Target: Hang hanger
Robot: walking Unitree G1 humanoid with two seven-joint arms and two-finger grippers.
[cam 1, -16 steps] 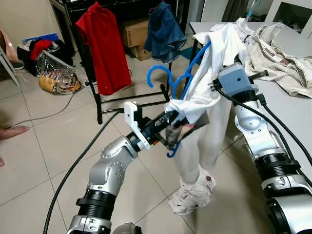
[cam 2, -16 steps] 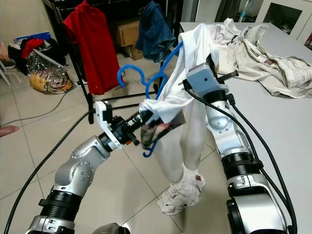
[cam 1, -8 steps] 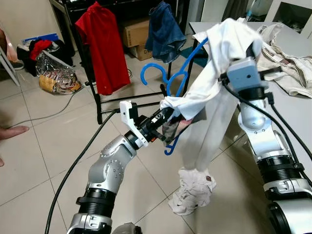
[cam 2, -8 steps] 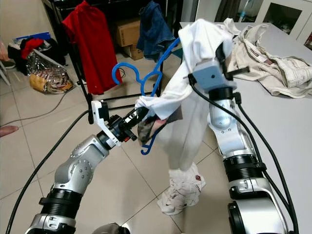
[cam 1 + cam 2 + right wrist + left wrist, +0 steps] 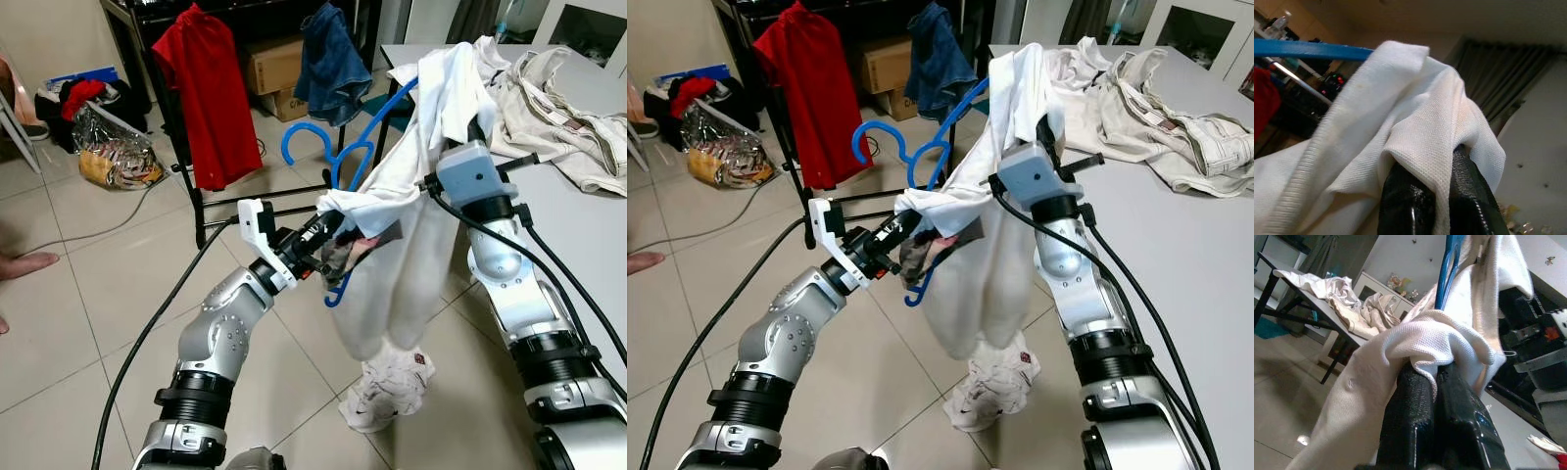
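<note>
Two hands both clamp one white garment (image 5: 411,196) in mid-air over the tiled floor (image 5: 78,294); left eye view: left hand (image 5: 328,230) pinches the lower cloth edge beside the blue hanger (image 5: 338,157), its hook curling up above the hand, its bar running up under the cloth; right hand (image 5: 460,127) is higher, buried in the cloth near the desk (image 5: 588,206) edge; garment droops down in front of a separate bunched white cloth on the floor; behind, a red shirt (image 5: 211,93) and a blue denim piece (image 5: 328,64) hang on a dark rack (image 5: 186,127); cardboard box (image 5: 269,64) behind; beige clothes (image 5: 558,88) lie piled on the desk; a person's bare foot (image 5: 24,264) at the left edge.

Right eye view: same scene, hanger (image 5: 911,147) between the two arms.

Left wrist view: fingers (image 5: 1413,421) pressed together with a fold of white knit squeezed between them; hanger (image 5: 1449,264) rises just past the fold.

Right wrist view: fingers (image 5: 1405,205) closed on a fold of the white cloth; blue hanger bar (image 5: 1303,49) lies along the cloth's far edge.

No readable writing or labels.
</note>
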